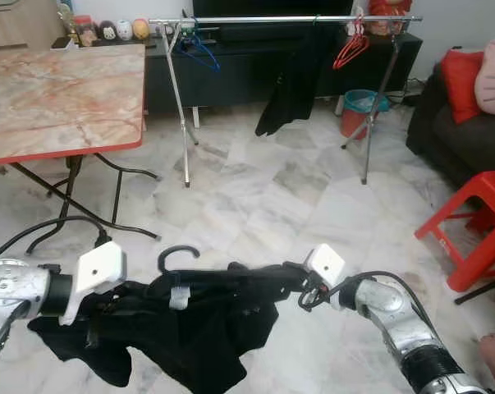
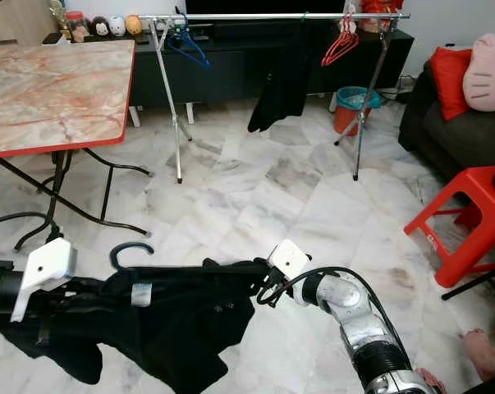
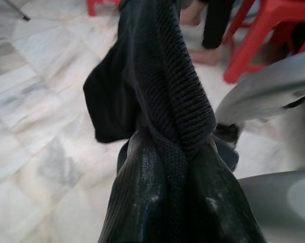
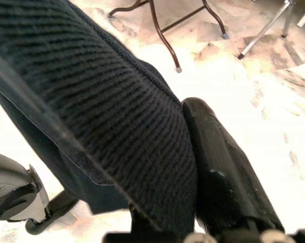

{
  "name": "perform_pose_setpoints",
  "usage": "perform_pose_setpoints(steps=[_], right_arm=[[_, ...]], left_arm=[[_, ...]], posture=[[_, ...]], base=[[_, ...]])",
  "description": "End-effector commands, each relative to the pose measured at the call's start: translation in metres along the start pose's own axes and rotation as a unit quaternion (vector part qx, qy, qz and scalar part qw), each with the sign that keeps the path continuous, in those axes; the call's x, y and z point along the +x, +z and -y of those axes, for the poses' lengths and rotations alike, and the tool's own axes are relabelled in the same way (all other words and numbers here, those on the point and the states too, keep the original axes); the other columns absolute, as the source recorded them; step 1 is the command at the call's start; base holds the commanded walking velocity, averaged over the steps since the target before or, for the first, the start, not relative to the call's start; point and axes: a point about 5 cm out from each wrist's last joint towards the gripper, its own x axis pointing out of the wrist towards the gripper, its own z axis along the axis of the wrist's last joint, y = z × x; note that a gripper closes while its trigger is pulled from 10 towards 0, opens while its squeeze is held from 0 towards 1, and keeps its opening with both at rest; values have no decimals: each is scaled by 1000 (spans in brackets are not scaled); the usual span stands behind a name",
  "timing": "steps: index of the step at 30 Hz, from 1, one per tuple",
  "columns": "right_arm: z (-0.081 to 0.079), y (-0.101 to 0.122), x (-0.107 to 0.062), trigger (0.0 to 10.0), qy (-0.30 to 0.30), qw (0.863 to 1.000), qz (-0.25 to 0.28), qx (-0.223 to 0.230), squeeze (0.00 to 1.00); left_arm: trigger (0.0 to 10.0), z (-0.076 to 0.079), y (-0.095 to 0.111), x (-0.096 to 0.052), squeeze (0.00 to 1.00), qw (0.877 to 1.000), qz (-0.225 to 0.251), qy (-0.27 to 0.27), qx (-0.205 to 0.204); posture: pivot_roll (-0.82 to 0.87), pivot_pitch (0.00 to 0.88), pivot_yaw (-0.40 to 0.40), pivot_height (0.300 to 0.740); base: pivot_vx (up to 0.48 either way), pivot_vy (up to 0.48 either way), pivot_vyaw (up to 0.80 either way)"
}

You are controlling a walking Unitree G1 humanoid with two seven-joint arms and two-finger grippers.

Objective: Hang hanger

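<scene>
Low in front of me, above the marble floor (image 1: pixel 255 197), I've got the black garment (image 1: pixel 190 328) stretched between both arms on its black hanger (image 1: pixel 178 256), hook curling upward. My left pincer (image 1: pixel 107 308) is clamped shut on the cloth at one end; in the left wrist view the ribbed fabric is squeezed between my fingers (image 3: pixel 142 202). My right pincer (image 1: pixel 296 279) grips the other shoulder end, with cloth pressed against one finger (image 4: pixel 223 167). Ahead, well apart, stands the clothes rail (image 1: pixel 272 18) with a blue hanger (image 1: pixel 196 48), a red hanger (image 1: pixel 350 48) and a dark garment (image 1: pixel 292 82). A marble worktop (image 1: pixel 58 94) sits to my left, a red stool (image 1: pixel 477 226) to my right.
</scene>
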Motion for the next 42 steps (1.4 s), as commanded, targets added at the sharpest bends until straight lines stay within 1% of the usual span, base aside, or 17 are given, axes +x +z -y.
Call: perform_pose_setpoints(steps=[1,3,5,6,7,12,15,16,17,22,25,28,31,32,36,39,42], right_arm=[[12,-7,-12,0,-27,999,-15,17,0],[13,-8,-12,0,-29,999,-13,21,0],[15,-8,-13,0,-36,999,-11,25,0],[16,-8,-14,0,-41,999,-10,28,0],[17,-8,-14,0,-42,999,-9,30,0],[19,-10,-13,0,-54,998,-6,44,0],[19,-12,-13,0,-59,997,-10,48,0],[18,-14,-13,0,-61,997,-11,52,0],[17,-15,-12,0,-64,996,-9,58,0],[16,-14,-10,0,-78,994,7,75,0],[17,-19,-11,0,-97,992,3,87,0],[15,-22,-12,0,-100,990,5,99,0],[15,-24,-13,0,-113,985,25,128,0],[15,-24,-13,0,-113,984,28,133,0],[14,-25,-13,0,-110,985,26,129,0],[20,-20,-15,0,-128,979,57,150,0],[21,-19,-15,0,-123,980,57,146,0]], left_arm=[[10000,-1,3,-16,0,1000,-4,4,11],[10000,0,2,-14,0,1000,-8,-2,17],[10000,4,0,-12,0,999,-23,-17,19],[10000,6,0,-10,0,999,-22,-21,18],[10000,6,3,-8,0,1000,-6,-21,15],[10000,9,7,-7,0,999,23,-33,20],[10000,9,9,-6,0,999,33,-37,19],[10000,10,13,-5,0,998,54,-38,18],[10000,10,15,-5,0,997,66,-41,18],[10000,12,13,-1,0,996,61,-56,16],[10000,10,17,2,0,995,83,-46,12],[10000,10,18,4,0,995,94,-45,9],[10000,8,13,7,0,997,64,-30,20],[10000,9,12,8,0,997,71,-28,13],[10000,9,13,8,0,996,79,-29,8],[10000,11,7,7,0,998,51,-34,6],[10000,11,6,7,0,998,54,-32,2]], posture=[[54,0,-22,740],[54,0,-22,740],[59,0,-22,740],[57,0,-22,740],[57,0,-22,740],[60,0,-23,740],[60,0,-23,740],[63,0,-21,740],[64,0,-22,740],[64,0,-22,740],[60,0,-22,740],[61,0,-25,740],[66,0,-27,740],[62,0,-25,740],[63,0,-27,740],[70,0,-28,740],[66,0,-26,740]], base=[[0,0,0],[0,0,0],[0,0,0],[0,0,0],[0,0,0],[0,0,0],[0,0,0],[0,0,0],[0,0,0],[0,0,0],[0,0,0],[0,0,0],[0,0,0],[0,0,0],[0,0,0],[0,0,0],[0,0,0]])
